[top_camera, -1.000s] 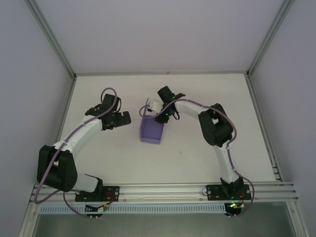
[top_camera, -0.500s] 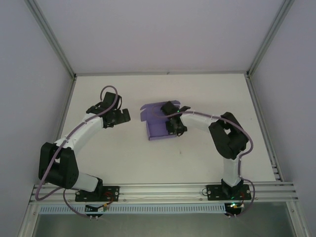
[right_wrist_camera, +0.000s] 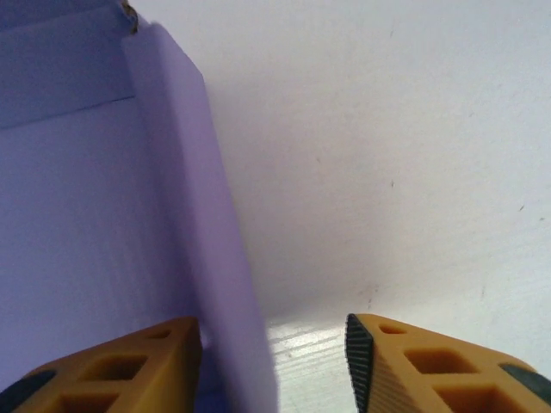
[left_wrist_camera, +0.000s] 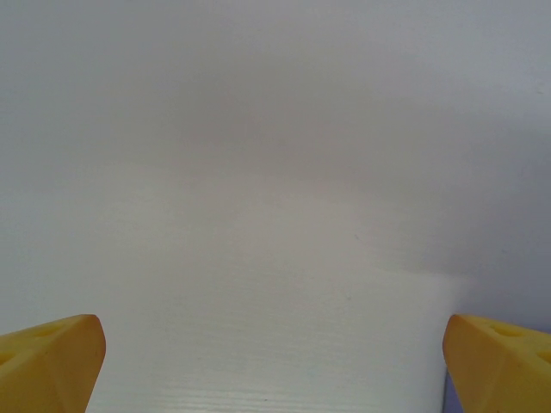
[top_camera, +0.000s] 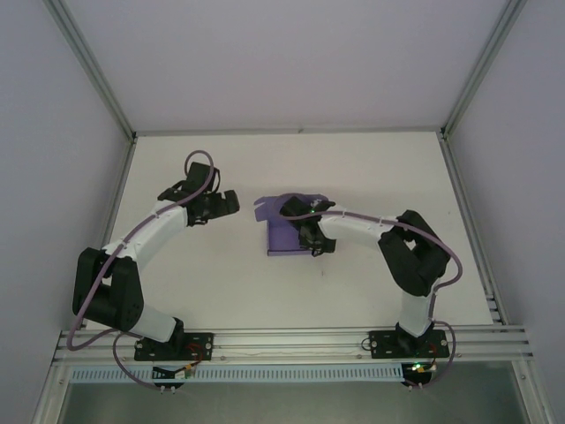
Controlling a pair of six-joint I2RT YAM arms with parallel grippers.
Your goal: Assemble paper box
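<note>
The lavender paper box (top_camera: 282, 238) lies on the white table mid-centre, with a flap (top_camera: 267, 207) spread at its far left. My right gripper (top_camera: 308, 237) is down at the box's right side. In the right wrist view its jaws (right_wrist_camera: 271, 353) stand apart. An upright wall of the box (right_wrist_camera: 185, 206) rises between them, close to the left finger (right_wrist_camera: 129, 370). A clear gap of table lies before the right finger (right_wrist_camera: 413, 370). My left gripper (top_camera: 228, 204) hovers left of the box, open over bare table (left_wrist_camera: 271, 344), with nothing between its fingers.
The white table (top_camera: 221, 274) is ringed by an aluminium frame, with pale walls at the back and sides. Both arm bases are bolted to the rail (top_camera: 291, 340) at the near edge.
The right gripper's jaws have spread apart from their grip on the box, and the box has turned and settled lower on the table. The left gripper edged slightly right.
</note>
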